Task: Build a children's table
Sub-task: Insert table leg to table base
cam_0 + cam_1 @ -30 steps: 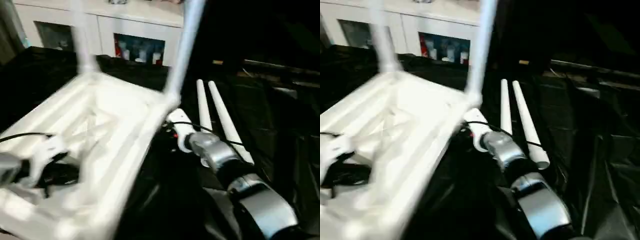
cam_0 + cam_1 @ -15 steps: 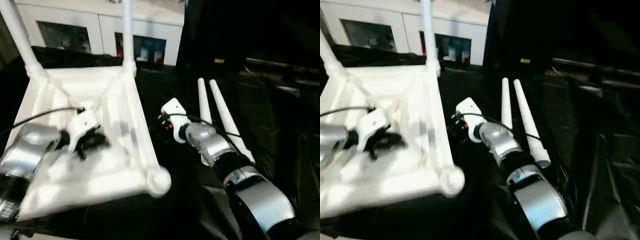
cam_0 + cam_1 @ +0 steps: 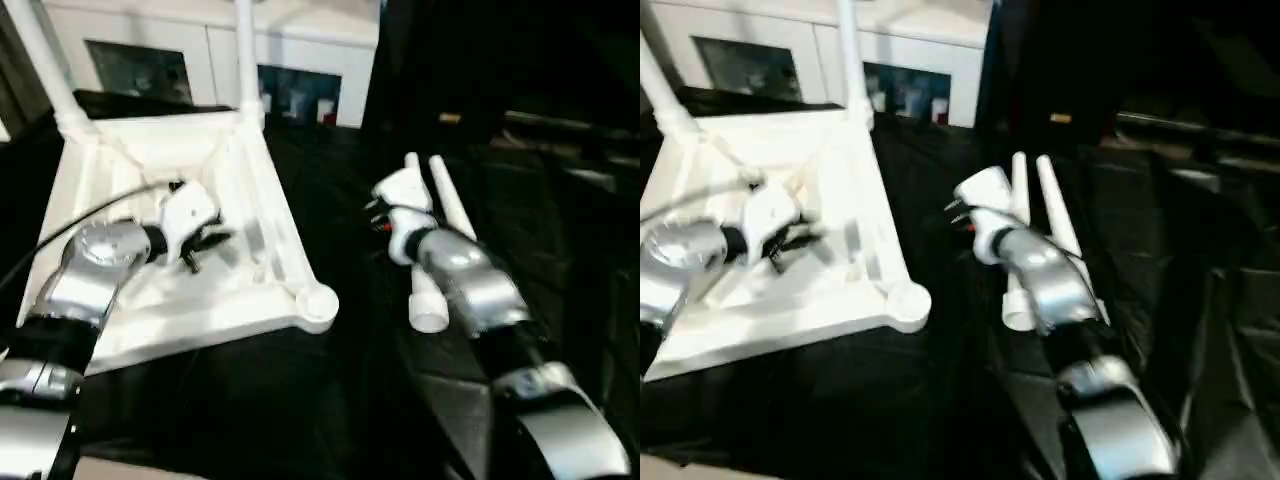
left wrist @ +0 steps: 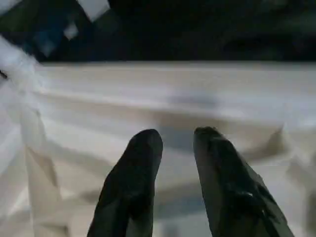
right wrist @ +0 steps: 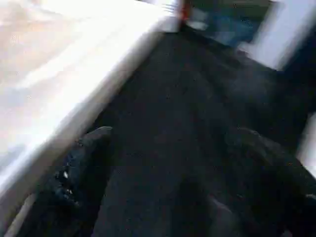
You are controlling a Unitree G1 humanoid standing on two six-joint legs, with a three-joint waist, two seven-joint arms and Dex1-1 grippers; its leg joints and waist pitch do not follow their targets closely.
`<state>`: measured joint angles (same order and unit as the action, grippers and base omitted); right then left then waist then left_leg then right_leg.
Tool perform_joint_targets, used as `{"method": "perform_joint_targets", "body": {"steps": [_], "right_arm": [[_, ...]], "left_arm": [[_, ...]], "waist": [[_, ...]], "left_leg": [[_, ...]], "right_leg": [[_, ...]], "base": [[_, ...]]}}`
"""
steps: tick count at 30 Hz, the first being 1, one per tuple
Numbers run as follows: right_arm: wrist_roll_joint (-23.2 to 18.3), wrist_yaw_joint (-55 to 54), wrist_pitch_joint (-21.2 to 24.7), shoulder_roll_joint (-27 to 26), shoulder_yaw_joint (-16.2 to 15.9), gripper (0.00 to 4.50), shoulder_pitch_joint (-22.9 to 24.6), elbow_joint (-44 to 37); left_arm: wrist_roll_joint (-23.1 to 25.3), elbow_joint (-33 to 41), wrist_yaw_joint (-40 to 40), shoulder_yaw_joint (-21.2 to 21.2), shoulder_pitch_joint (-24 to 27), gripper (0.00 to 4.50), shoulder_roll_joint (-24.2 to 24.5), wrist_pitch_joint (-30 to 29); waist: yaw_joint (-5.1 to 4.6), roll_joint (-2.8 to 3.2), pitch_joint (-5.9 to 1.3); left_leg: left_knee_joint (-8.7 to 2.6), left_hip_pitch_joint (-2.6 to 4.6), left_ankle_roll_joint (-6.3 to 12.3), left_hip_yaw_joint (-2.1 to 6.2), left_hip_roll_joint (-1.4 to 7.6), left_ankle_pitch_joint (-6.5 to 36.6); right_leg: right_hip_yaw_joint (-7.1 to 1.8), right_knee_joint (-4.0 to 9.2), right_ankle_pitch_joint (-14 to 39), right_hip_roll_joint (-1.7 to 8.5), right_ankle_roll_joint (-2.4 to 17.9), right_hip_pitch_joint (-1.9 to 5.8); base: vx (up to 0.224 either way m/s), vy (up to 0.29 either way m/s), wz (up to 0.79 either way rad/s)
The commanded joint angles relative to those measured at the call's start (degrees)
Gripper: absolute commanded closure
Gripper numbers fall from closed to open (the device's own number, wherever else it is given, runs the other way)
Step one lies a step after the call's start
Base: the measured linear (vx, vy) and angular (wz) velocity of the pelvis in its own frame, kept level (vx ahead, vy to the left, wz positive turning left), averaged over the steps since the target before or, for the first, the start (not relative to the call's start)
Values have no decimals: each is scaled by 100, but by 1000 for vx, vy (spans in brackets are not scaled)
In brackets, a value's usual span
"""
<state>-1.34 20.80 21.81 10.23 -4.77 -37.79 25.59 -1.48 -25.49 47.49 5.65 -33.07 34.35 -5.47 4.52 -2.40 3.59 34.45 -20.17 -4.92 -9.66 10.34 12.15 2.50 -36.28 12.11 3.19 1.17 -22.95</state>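
Observation:
The white tabletop [image 3: 250, 190] lies upside down on the black cloth at the left, ribs up. Two white legs [image 3: 244, 50] stand in its far corner sockets. The near right socket [image 3: 318, 303] is empty. My left gripper [image 4: 177, 140] hovers over the ribbed underside [image 4: 207, 84], fingers [image 4: 143, 153] a narrow gap apart with nothing between them. Two loose legs [image 3: 1017, 290] lie side by side on the cloth to the right. My right gripper [image 5: 173, 143] is wide open and empty over the cloth, between the tabletop's edge [image 5: 64, 94] and the loose legs.
A white cabinet [image 3: 320, 60] with glass-front compartments stands along the back. Black cloth [image 3: 300, 400] covers the work surface, with crumpled folds to the far right [image 3: 1220, 300].
The tabletop has swung away from the loose legs and now lies still at the left. My right gripper has moved from the tabletop's corner to the loose legs. The camera also shifted.

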Motion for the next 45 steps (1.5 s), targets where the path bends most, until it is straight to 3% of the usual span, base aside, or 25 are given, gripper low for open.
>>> {"method": "perform_joint_targets", "body": {"steps": [1, 2, 6, 7, 8, 9, 11, 13, 14, 16, 17, 22, 24, 25, 26, 27, 29, 30, 35, 36, 40, 45], "right_arm": [[-361, 164, 757, 161, 333, 63, 27, -532], [-363, 71, 737, 181, 433, 34, 42, -666], [-295, -378, 1069, 201, 704, 17, -50, -652], [-232, -686, 1629, 229, 873, 7, -133, -607], [-220, -745, 1745, 235, 902, 7, -137, -622], [-214, -778, 1809, 239, 917, 7, -140, -631], [-167, -972, 2545, 261, 1001, 7, -183, -712], [-173, -1031, 3094, 294, 1040, 7, -228, -758], [-233, -1028, 3188, 292, 1082, 7, -236, -744], [-298, -1094, 3315, 274, 1168, 7, -261, -664], [-302, -1115, 3351, 270, 1182, 7, -273, -640], [-596, -1017, 3957, 200, 1396, 7, -477, -186], [-703, -975, 4066, 159, 1506, 7, -553, 25], [-728, -923, 4127, 162, 1506, 7, -586, 130], [-701, -875, 4156, 179, 1450, 7, -615, 286], [-675, -829, 4173, 199, 1393, 7, -635, 408], [-637, -723, 4192, 229, 1262, 7, -673, 671], [-629, -699, 4189, 234, 1227, 42, -686, 759], [-608, -634, 4036, 249, 1135, 77, -750, 1188], [-593, -612, 3988, 258, 1104, 86, -760, 1294], [-556, -603, 3798, 291, 1083, 112, -827, 1645], [-558, -727, 3599, 328, 1186, 158, -892, 1919]], "left_arm": [[-650, 870, 143, -285, 239, 305, -88, -569], [-881, 1219, 90, -410, 338, 305, -140, -807], [-1412, 1994, -156, -667, 556, 305, -370, -1333], [-1660, 2329, -327, -711, 666, 305, -619, -1582], [-1684, 2385, -357, -710, 684, 305, -666, -1628], [-1697, 2415, -374, -710, 695, 305, -693, -1652], [-1630, 2721, -448, -567, 844, 305, -807, -1808], [-1766, 3085, -470, -470, 970, 305, -858, -2100], [-1858, 3242, -455, -433, 1008, 305, -872, -2229], [-2024, 3470, -400, -352, 1058, 305, -875, -2449], [-2043, 3512, -370, -323, 1070, 305, -857, -2486], [-2259, 4074, 177, 78, 1296, 305, -464, -3003], [-2358, 4282, 356, 184, 1361, 305, -307, -3222], [-2424, 4379, 387, 220, 1377, 305, -243, -3357], [-2485, 4479, 418, 264, 1382, 305, -173, -3480], [-2525, 4543, 434, 299, 1383, 305, -128, -3566], [-2505, 4671, 517, 425, 1386, 305, 61, -3719], [-2465, 4707, 551, 478, 1392, 305, 140, -3755], [-2252, 4790, 615, 594, 1378, 305, 386, -3779], [-2270, 4808, 647, 619, 1362, 305, 431, -3819], [-2225, 4852, 595, 691, 1314, 271, 542, -3865], [-1681, 4633, 81, 687, 1255, 232, 413, -3462]], "waist": [[22, 203, -433], [19, 197, -425], [25, 202, -393], [27, 144, -388], [25, 99, -380], [33, 126, -378], [13, 71, -379], [24, 100, -388], [17, 31, -385], [22, -11, -388], [32, 12, -387], [-3, 6, -361], [-3, 15, -359], [-11, -41, -360], [7, -5, -359], [11, -69, -355], [18, -42, -355], [15, -87, -346], [9, -92, -343], [8, -123, -347], [21, -128, -350], [20, -101, -356]], "left_leg": [[-403, 43, -225, 66, 235, 223], [-398, 43, -205, 53, 249, 389], [-397, 38, -205, 32, 229, 400], [-402, 27, -194, 28, 217, 375], [-402, 30, -176, 19, 212, 333], [-404, 32, -183, 24, 219, 343], [-406, 33, -161, 17, 212, 340], [-398, 24, -154, 26, 207, 190], [-399, 12, -134, 20, 204, 151], [-390, 16, -99, 6, 208, 118], [-389, 15, -102, 8, 204, 82], [-390, 16, -112, -2, 194, 199], [-386, 23, -133, -11, 190, 178], [-385, 22, -129, -17, 190, 175], [-388, 11, -132, -3, 191, 135], [-386, 3, -130, -7, 188, 146], [-383, 11, -150, -12, 193, 169], [-395, 5, -179, -2, 199, 161], [-396, 31, -325, -6, 209, 255], [-395, 25, -346, -9, 202, 272], [-391, 13, -375, -7, 198, 281], [-392, 15, -440, 7, 214, 392]], "right_leg": [[-290, 244, -904, 447, 1488, 392], [-303, 244, -792, 460, 1514, 393], [-295, 284, -477, 421, 1523, 360], [-300, 286, -350, 411, 1483, 377], [-301, 312, -226, 405, 1429, 370], [-303, 310, -147, 410, 1399, 366], [-306, 323, 21, 395, 1271, 366], [-304, 314, -36, 398, 1159, 362], [-306, 304, -48, 396, 1141, 372], [-308, 309, -36, 400, 1124, 354], [-310, 296, -46, 405, 1128, 354], [-308, 324, 332, 397, 1007, 320], [-308, 329, 342, 389, 993, 301], [-306, 328, 343, 386, 1002, 306], [-305, 316, 324, 397, 1020, 318], [-300, 313, 398, 398, 1018, 322], [-303, 323, 482, 408, 997, 310], [-296, 312, 553, 399, 947, 307], [-296, 328, 595, 395, 859, 281], [-298, 320, 572, 394, 874, 291], [-298, 322, 601, 400, 870, 293], [-294, 333, 651, 400, 831, 299]], "base": [[0, 0, 0], [0, 0, 0], [0, 0, 0], [0, 0, 0], [0, 0, 0], [0, 0, 0], [0, 0, 0], [0, 0, 0], [0, 0, 0], [0, 0, 0], [0, 0, 0], [0, 0, 0], [0, 0, 0], [0, 0, 0], [0, 0, 0], [0, 0, 0], [0, 0, 0], [0, 0, 0], [0, 0, 0], [0, 0, 0], [0, 0, 0], [0, 0, 0]]}}
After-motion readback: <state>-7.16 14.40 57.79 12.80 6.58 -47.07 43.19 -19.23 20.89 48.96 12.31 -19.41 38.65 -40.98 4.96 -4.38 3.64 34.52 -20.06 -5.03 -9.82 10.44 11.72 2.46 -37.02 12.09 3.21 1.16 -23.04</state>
